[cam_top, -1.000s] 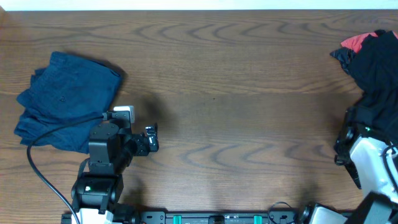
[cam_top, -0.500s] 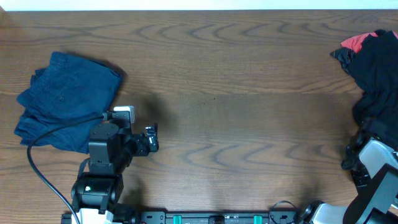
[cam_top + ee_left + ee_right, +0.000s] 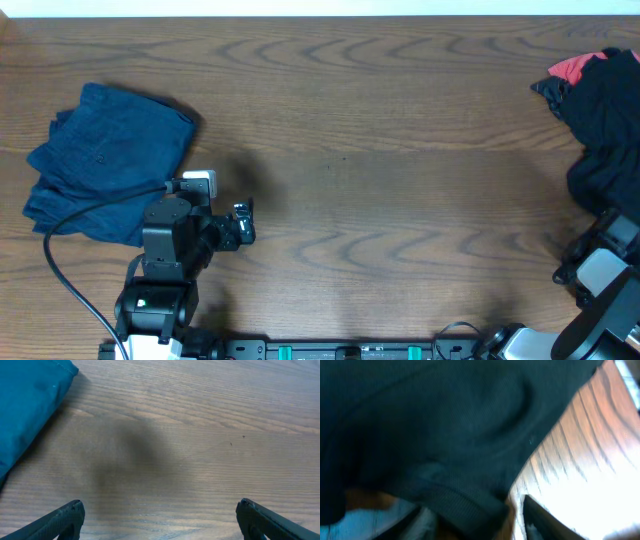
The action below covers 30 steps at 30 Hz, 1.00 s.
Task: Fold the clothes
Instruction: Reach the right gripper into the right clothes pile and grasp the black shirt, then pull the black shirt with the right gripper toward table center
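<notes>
L gripper [image 3: 160,521] is open: its two dark fingertips [image 3: 62,519] sit wide apart at the bottom corners of the left wrist view, w/ only the wood-grain counter [image 3: 210,420] and a soft shadow between them. From overhead it sits toward the near-left part of the counter, pointing toward the right edge, close to a blue garment [image 3: 110,155] but apart from it. That garment lies loosely folded and a bit rumpled near the left edge, approx. midway between the far and near edges; its corner shows at the top left of the left wrist view as smooth blue cloth. A black cable [image 3: 62,272] runs from the L arm over the garment's near part and curves back toward the near edge. R gripper [image 3: 475,522] is down at the right edge, toward the near-right corner, right up against a heap of black clothes [image 3: 605,130]. The right wrist view is blurred and mostly filled w/ black fabric; a ribbed hem [image 3: 470,507] lies between the fingers, but whether they pinch it can't be told. The black heap sits against the right edge, reaching toward the far-right corner, bunched, not folded. A red garment [image 3: 573,66] pokes out at its far-left side, touching the black cloth.
</notes>
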### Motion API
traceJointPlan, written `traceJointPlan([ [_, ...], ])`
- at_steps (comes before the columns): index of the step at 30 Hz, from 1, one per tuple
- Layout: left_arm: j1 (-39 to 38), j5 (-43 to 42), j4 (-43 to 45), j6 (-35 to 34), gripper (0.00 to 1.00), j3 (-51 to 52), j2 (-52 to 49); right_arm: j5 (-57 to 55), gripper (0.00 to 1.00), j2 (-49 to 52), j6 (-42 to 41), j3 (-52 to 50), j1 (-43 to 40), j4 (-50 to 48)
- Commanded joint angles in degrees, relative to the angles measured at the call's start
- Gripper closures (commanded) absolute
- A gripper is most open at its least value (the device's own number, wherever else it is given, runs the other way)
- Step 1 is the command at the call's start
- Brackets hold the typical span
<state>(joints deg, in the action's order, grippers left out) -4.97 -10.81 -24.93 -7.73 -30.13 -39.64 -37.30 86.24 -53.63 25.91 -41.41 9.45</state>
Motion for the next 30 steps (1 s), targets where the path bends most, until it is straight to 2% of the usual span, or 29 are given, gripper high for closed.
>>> traceJointPlan([
  [1, 0.3, -0.5, 0.1, -0.5, 0.02, -0.9, 0.0, 2.8, 0.71, 1.2, 0.5, -3.2, -1.6, -0.2],
  [4, 0.3, -0.5, 0.1, -0.5, 0.02, -0.9, 0.0, 2.8, 0.99, 1.2, 0.5, -3.3, -1.8, -0.8],
  [10, 0.3, -0.1, 0.3, -0.5, 0.02, -0.9, 0.0, 6.3, 0.99, -0.3, 8.5, -1.4, -1.6, -0.9],
  [15, 0.3, -0.1, 0.3, -0.5, 0.02, -0.9, 0.0, 16.3, 0.99, -8.2, 14.2, 4.6, -1.4, 6.1],
  [22, 0.3, -0.1, 0.3, -0.5, 0.02, -0.9, 0.0, 32.4, 0.99, -23.1, 21.3, 21.2, -1.3, 20.7],
  [30, 0.3, -0.1, 0.3, -0.5, 0.02, -0.9, 0.0, 53.2, 0.99, -32.2, 32.6, 40.7, 2.7, 30.8],
])
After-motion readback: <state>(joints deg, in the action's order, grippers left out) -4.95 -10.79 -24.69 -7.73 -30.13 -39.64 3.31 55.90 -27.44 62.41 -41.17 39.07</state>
